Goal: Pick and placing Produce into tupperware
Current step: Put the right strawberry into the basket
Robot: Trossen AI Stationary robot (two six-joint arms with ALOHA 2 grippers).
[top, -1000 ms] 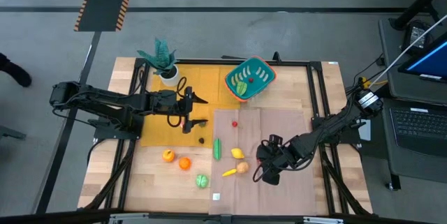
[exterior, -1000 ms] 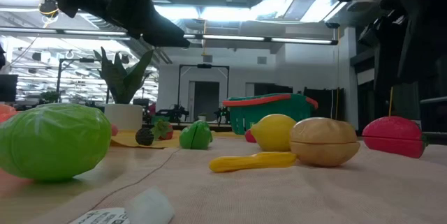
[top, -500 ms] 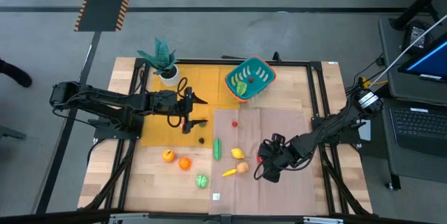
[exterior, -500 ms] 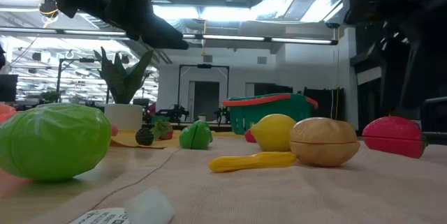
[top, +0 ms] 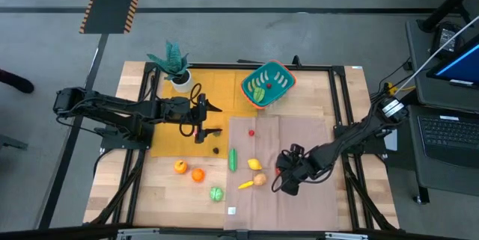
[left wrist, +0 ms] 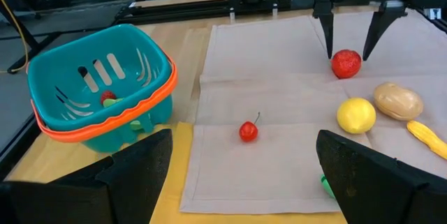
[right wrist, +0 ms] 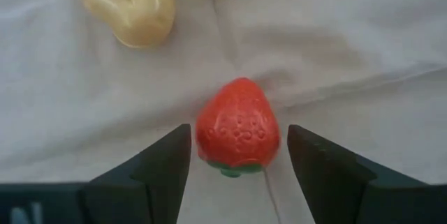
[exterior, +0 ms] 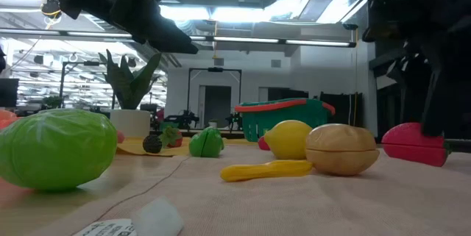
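The right gripper [right wrist: 237, 161] is reaching down over the strawberry [right wrist: 238, 128] on the beige cloth [top: 299, 202], its fingers [right wrist: 157, 165] spread apart with a visible gap on either side of the fruit, nothing gripped. The right arm is stretching in low from the table's right edge, wrist bent toward the cloth. Just beside the strawberry are lying the potato [top: 260, 179], the lemon [top: 255, 164] and a yellow corn piece [top: 245, 185]; the cloth toward the near right corner is lying bare, leaving room there.

The left gripper [top: 212, 118] is hanging above the yellow mat [top: 224, 87] with its fingers wide apart and empty, the arm extending level from the left side. A cherry [left wrist: 248, 130] is sitting alone in the open stretch of cloth between the two grippers.

The tupperware [top: 267, 84] is standing at the far edge, tilted, with a few pieces already inside. Two oranges [top: 188, 170], a green cabbage [top: 216, 193] and a cucumber [top: 233, 158] are lying on the near side, on bare wood and at the cloth's left border. A plant [top: 174, 64] is standing at the far left corner.
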